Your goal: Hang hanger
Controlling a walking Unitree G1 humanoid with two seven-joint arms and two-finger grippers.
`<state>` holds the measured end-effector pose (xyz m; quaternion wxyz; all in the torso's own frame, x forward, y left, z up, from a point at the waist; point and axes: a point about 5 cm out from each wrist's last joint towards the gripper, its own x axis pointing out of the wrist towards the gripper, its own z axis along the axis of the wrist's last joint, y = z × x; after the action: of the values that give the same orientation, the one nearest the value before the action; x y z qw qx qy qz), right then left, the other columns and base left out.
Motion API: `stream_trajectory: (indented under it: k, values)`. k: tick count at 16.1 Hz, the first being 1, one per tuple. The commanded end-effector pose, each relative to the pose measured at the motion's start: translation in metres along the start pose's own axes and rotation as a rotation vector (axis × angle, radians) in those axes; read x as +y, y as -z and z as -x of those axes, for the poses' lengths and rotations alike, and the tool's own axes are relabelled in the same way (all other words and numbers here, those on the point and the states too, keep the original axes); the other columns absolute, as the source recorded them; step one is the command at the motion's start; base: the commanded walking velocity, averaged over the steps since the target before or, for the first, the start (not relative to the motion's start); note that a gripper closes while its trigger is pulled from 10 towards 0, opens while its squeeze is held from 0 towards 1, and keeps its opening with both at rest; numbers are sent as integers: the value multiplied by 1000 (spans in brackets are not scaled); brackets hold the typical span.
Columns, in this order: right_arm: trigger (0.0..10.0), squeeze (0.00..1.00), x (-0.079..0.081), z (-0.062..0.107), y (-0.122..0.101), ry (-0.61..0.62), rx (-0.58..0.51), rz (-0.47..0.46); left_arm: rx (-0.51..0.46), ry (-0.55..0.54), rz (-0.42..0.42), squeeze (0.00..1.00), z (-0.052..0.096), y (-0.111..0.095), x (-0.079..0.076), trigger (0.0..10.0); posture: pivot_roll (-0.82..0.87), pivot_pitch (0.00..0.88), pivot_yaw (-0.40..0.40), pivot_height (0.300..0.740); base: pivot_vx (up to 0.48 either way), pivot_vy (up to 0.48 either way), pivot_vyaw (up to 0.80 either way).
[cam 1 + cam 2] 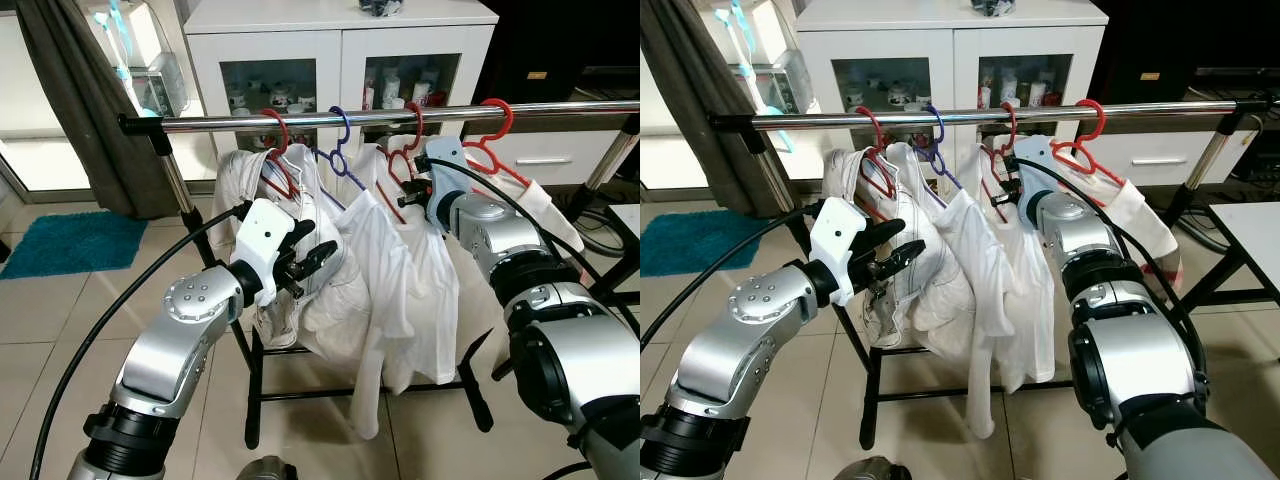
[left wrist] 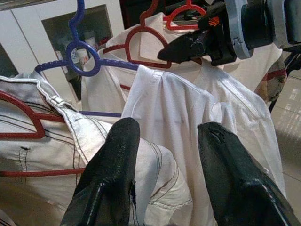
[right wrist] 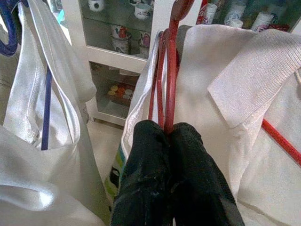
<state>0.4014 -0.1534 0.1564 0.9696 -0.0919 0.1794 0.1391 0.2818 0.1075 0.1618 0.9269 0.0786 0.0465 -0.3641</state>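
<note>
A steel rail carries several hangers with white garments. My right gripper is shut on the lower neck of a red hanger, whose hook sits over the rail; a white collared shirt hangs on it. My left gripper is open in front of the garments, its fingers on either side of a fold of a white shirt without closing on it. A blue hanger and another red hanger hang to the left.
Behind the rack is a white glass-door cabinet. A dark curtain and a teal rug lie to the left. The rack's black legs stand on tile. A fourth red hanger hangs at the right.
</note>
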Motion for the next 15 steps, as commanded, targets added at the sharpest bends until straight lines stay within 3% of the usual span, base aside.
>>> stream_trajectory:
  k: [1,6,8,10,13,14,15]
  values:
    - [10000,0,1,-1,2,2,23,4,6,3,-13,0,1,0,-1,10000,74,0,48,740,0,0,0]
    - [10000,0,2,-2,0,2,8,26,9,2,-25,0,1,0,-1,10000,76,0,46,740,0,0,0]
    - [10000,1000,1,-1,-2,12,-20,31,4,-6,-36,0,0,0,-1,10000,78,0,49,740,0,0,0]
    - [10000,1000,-2,1,-6,3,-63,4,-16,-39,-36,0,0,-2,2,10000,84,0,47,740,0,0,0]
    - [10000,1000,-5,18,-24,-68,-263,3,-35,-108,-33,0,-1,-1,7,10000,78,0,65,740,0,0,0]
    - [10000,1000,-2,33,-29,-134,-358,-72,-49,-130,-16,0,-2,-2,9,10000,63,0,87,740,0,0,0]
    - [10000,1000,-1,37,-30,-150,-379,-109,-51,-135,-10,0,-2,-2,10,10000,63,0,87,740,0,0,0]
